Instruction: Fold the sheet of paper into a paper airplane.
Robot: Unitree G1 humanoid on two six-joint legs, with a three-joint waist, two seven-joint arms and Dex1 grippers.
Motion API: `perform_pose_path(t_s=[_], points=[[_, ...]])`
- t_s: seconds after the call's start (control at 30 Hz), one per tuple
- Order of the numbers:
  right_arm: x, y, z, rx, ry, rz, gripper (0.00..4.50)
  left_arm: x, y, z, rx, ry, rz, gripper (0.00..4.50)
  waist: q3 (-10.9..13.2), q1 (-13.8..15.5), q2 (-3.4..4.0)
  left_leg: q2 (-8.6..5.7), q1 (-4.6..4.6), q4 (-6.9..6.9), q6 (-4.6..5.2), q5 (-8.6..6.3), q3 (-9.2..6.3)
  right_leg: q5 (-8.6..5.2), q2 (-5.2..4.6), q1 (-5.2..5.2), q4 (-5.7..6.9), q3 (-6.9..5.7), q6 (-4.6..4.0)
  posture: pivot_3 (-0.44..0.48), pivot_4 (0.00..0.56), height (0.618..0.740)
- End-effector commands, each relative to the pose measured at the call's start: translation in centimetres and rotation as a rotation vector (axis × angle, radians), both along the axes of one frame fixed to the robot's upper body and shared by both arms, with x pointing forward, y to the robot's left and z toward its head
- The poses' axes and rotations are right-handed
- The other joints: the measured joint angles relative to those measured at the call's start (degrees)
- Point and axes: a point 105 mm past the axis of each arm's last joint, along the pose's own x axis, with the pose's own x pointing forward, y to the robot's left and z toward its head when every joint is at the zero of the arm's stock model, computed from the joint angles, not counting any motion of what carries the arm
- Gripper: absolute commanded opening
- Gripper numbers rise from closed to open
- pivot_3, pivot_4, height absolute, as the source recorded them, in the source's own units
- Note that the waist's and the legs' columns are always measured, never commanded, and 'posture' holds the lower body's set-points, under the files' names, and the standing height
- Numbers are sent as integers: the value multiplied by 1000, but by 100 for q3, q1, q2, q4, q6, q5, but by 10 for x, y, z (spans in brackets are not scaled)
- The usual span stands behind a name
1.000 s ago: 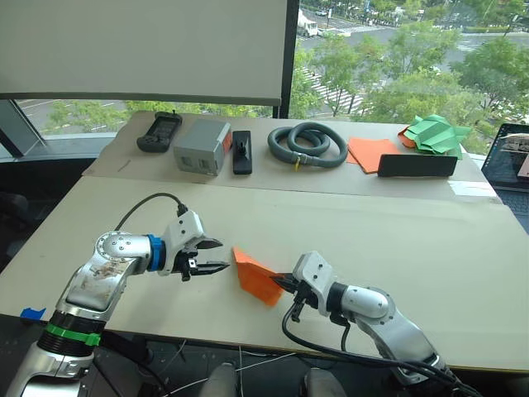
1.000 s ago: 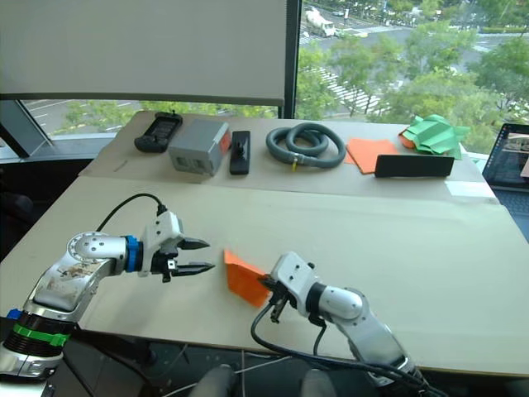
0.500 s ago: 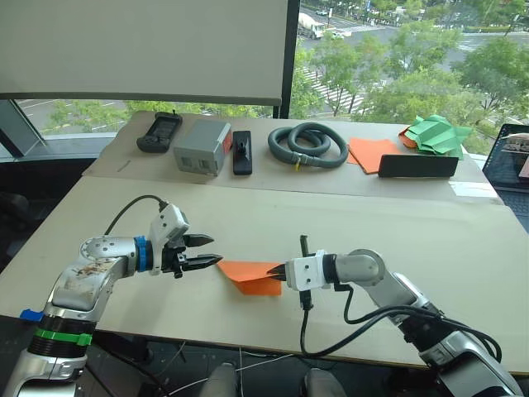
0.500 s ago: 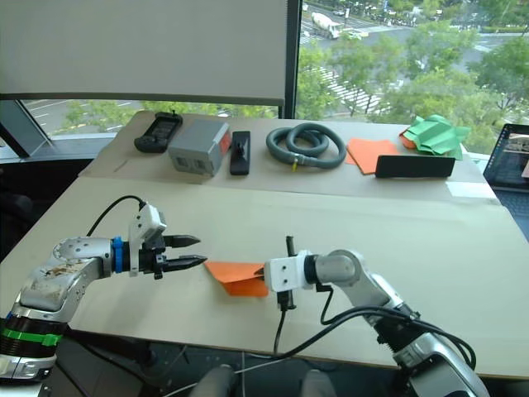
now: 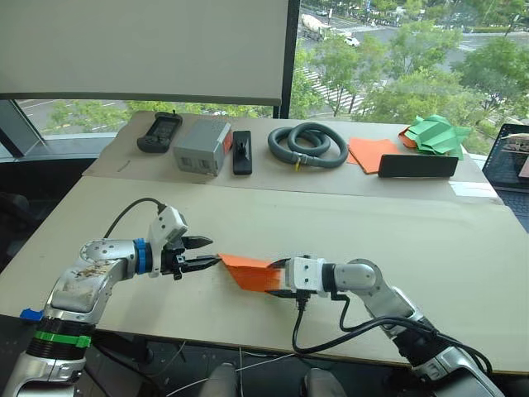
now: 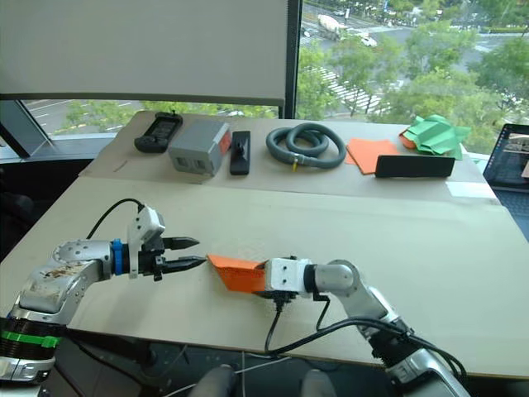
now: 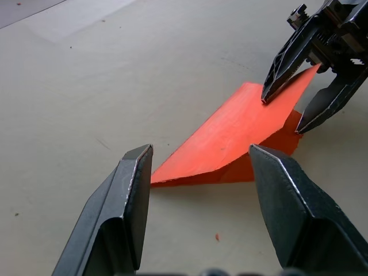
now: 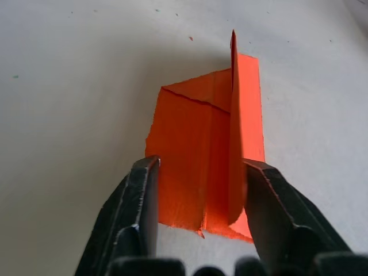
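The folded orange sheet of paper (image 6: 237, 272) is lying on the near table (image 6: 430, 248). The left gripper (image 6: 192, 252) is pointing at its left tip with fingers apart, and the right gripper (image 6: 266, 275) is touching its right end.

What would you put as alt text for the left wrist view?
A folded orange sheet of paper lies on the table between the left gripper's open fingers. The right gripper touches its far end.
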Motion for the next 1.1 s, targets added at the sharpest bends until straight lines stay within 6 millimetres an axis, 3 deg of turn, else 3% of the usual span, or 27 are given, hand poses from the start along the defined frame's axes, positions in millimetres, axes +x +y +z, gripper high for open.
perform_pose_path(t_s=[0.03, 0.07, 0.17, 0.37, 0.7, 1.0, 1.1], points=[[-3, -3, 24, 70, 0, -20, 3973, 7, -8, 10, -9, -49, -51, 2837, 0, 4, 0, 0, -1, 0, 0, 0, 0, 0, 0, 0, 0, -1, 0, 0, 150, 702], [-4, -4, 28, 86, 12, -29, 3973, 9, -10, 10, -12, -50, -62, 2837, 0, 13, 0, 0, -1, 0, 0, 0, 0, 0, 0, 0, 0, -1, 0, 0, 150, 702], [-7, -4, 45, 176, 59, -75, 4024, 16, -17, 9, -32, -50, -100, 2027, 0, 30, 0, 0, -4, 3, 0, 0, 1, 0, 0, 2, -1, -2, 0, 0, 150, 702], [-7, -5, 59, 292, 121, -178, 4024, 31, -34, -11, 34, -49, -188, 67, -2, 14, -2, 0, -4, 6, 1, 1, 1, 15, 0, 4, 0, -4, 26, 0, 150, 702], [-23, -2, 62, 313, 151, -188, 4024, 31, -25, -57, 264, -59, -269, 67, -4, 6, 0, 0, -6, 6, 1, 1, 2, 22, 0, -3, 0, -3, 39, 0, 150, 702], [-57, -10, 50, 223, 412, -67, 4024, 29, -28, -67, 305, -86, -312, 67, -12, 13, 10, 0, -1, 15, -3, -2, 3, 3, -3, 17, -4, -6, 6, 0, 150, 702], [-59, -8, 39, 192, 438, -75, 3163, 26, -32, -66, 287, -92, -324, 0, -13, 11, 12, 0, 0, 15, -39, -25, 3, 2, -5, 20, -4, -9, 5, 0, 150, 702]])
